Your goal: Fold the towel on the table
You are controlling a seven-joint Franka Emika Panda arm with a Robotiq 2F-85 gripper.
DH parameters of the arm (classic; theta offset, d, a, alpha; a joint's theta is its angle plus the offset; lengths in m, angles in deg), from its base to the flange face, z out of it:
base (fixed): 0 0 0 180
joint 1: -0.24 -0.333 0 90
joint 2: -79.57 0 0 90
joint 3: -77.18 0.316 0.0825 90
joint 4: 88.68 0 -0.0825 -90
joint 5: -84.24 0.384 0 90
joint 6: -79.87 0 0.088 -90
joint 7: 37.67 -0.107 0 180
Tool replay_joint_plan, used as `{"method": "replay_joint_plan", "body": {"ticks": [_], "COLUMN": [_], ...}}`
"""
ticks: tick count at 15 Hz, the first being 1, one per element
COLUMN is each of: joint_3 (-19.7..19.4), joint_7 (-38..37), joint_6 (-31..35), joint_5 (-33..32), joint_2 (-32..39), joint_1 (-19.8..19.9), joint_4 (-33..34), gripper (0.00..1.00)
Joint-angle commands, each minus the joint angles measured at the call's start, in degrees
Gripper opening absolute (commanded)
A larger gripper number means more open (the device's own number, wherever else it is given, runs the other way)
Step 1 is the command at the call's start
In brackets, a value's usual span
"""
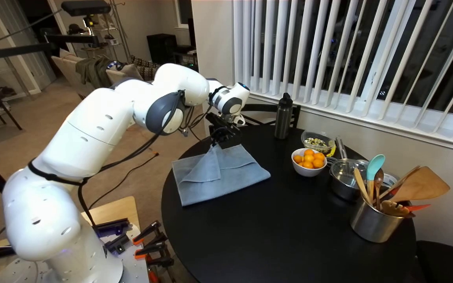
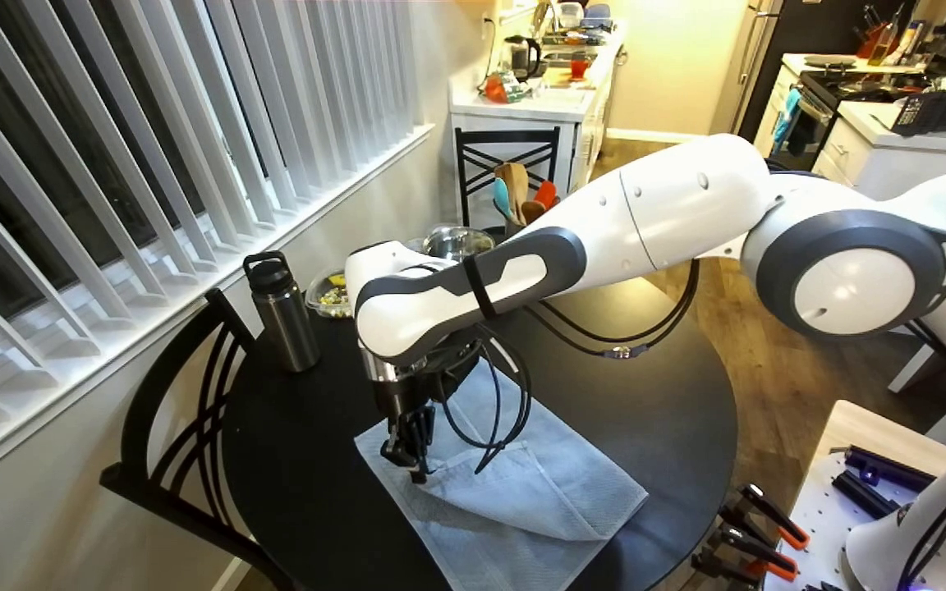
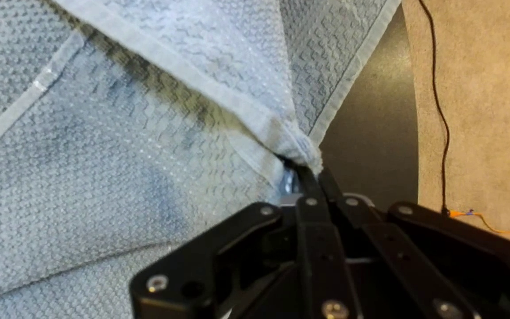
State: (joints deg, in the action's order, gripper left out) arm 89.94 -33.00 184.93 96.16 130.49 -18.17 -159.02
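Your hand (image 3: 318, 173) is pinching a bunched, raised piece of the towel (image 1: 226, 186); in the wrist view the gathered hem masks part of the fingertips (image 3: 310, 185), so you can't read how much cloth is caught. The towel lies in layers on the table (image 1: 273, 224), the lifted piece rising in a peak to the hand. In an exterior view the cables (image 2: 496, 446) cross in front of it, the nearest part runs out of frame, and the robot arm (image 2: 662, 209) blocks much of the tabletop's far side. Hand reads as a dark shape in both exterior views. Edges: one corner of the towel comes up to the table's rim; whether it overhangs, you can't tell. Beyond the rim, carpet (image 3: 481, 110). Bare tabletop runs from the towel's other side across to the steel container (image 1: 372, 226) of utensils (image 1: 425, 186). Around you: white bowl (image 1: 307, 171) of oranges (image 1: 309, 158), well apart from the towel; steel saucepan (image 1: 343, 189) just beside the bowl; clear bowl (image 1: 317, 151) near both; bottle (image 1: 283, 118) upright toward the blinds (image 1: 239, 39); a dark chair (image 2: 136, 427) near the table's rim on the bottle's side. Clamps (image 1: 148, 231) with orange tips sit by the robot base (image 1: 79, 251), near the table. Nearest clutter to the hand: those cables, hanging in a loop beside it.
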Motion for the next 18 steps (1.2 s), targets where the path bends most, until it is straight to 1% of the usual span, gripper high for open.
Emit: {"method": "replay_joint_plan", "body": {"ticks": [1,2,4,7,8,12,13,14,15,18], "joint_3": [0.07,0.15,0.30,0.32,-0.43,-0.53,-0.76,-1.04,-1.57,-2.98], "joint_7": [-2.01,-1.85,-1.84,-1.95,-1.62,-1.38,-1.56,-1.55,-1.24,1.04], "joint_6": [-1.86,-2.13,-2.64,-2.49,-2.34,-2.06,-1.72,-1.91,-2.54,-8.02], "joint_5": [-1.74,-1.77,-1.54,-1.33,-0.65,-0.44,-0.50,-0.72,-1.37,-3.45], "joint_2": [3.06,3.57,4.57,5.29,5.05,4.62,4.00,3.49,2.68,0.35], "joint_1": [-1.49,-1.73,-2.08,-2.43,-2.84,-2.74,-2.60,-2.50,-2.45,-2.14], "joint_4": [4.22,4.76,5.96,6.89,6.62,6.30,5.59,5.03,4.06,1.65], "gripper": [0.02,0.26,0.35,0.53,0.61,0.85,0.92,0.98,1.00,1.00]}}
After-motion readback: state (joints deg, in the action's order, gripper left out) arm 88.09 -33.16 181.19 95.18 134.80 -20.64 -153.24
